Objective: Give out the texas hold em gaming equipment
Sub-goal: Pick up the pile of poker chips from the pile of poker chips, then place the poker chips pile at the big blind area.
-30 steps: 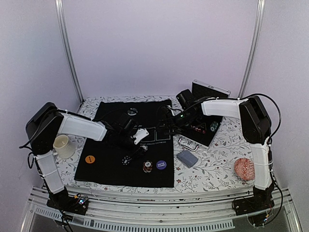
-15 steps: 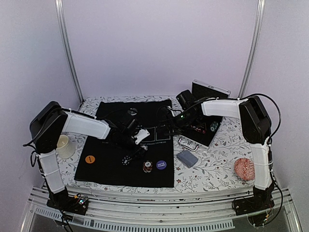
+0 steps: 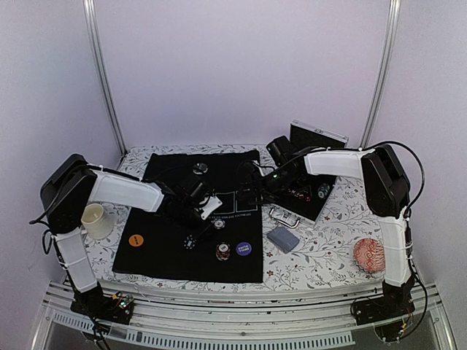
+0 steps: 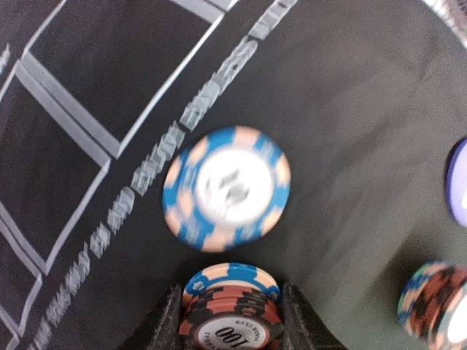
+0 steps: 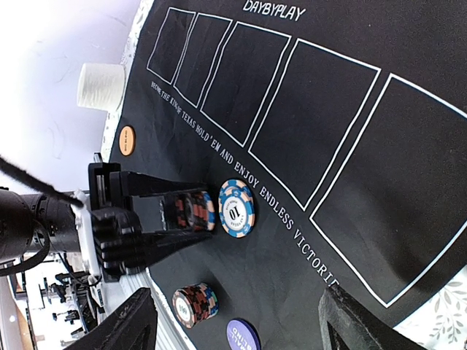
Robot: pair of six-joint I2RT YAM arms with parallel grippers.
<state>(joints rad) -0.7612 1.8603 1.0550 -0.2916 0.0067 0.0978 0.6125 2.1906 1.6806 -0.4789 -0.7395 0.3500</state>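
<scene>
Left gripper has its fingers pinched on a small chip stack, red, black and blue-edged, near the middle of the black mat, likely to carry it to a player's spot. Just beside it a lone blue-and-peach chip lies flat, while the right gripper hangs wide and empty, over the mat's right edge

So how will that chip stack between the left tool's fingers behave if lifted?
The chip stack, gripped by its rims in the left tool, is several loose discs, so middle ones may slip out. The discs look rigid, unlikely to flex. Flat, like the blue chip nearby, they should stay put.
</scene>
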